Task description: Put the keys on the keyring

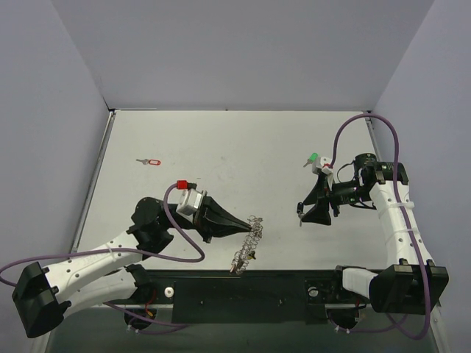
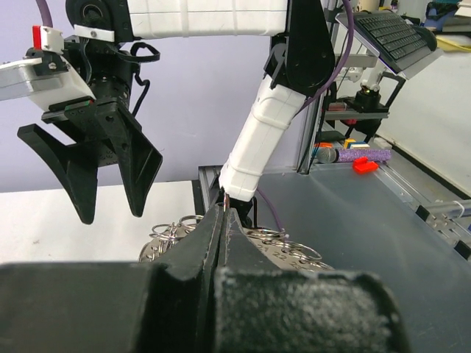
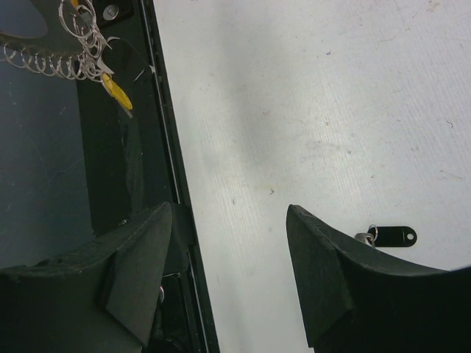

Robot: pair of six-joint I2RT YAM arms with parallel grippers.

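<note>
The keyring (image 1: 250, 234), a silver ring strung with many small rings, dangles from the tip of my left gripper (image 1: 245, 229), which is shut on it near the table's front edge. A yellow-headed key (image 1: 252, 255) hangs on it. In the left wrist view the jaws are pressed together with the keyring (image 2: 173, 231) spreading out on both sides. My right gripper (image 1: 313, 212) hovers open to the right with nothing between its fingers. A dark-headed key (image 3: 394, 236) lies on the table beside its right finger (image 3: 324, 279). A red-headed key (image 1: 151, 162) lies at the far left. A green-headed key (image 1: 313, 157) shows behind the right wrist.
The black front rail (image 1: 243, 287) runs along the table's near edge under the keyring. Grey walls close the table on three sides. The right arm's purple cable (image 1: 383, 129) loops above its wrist.
</note>
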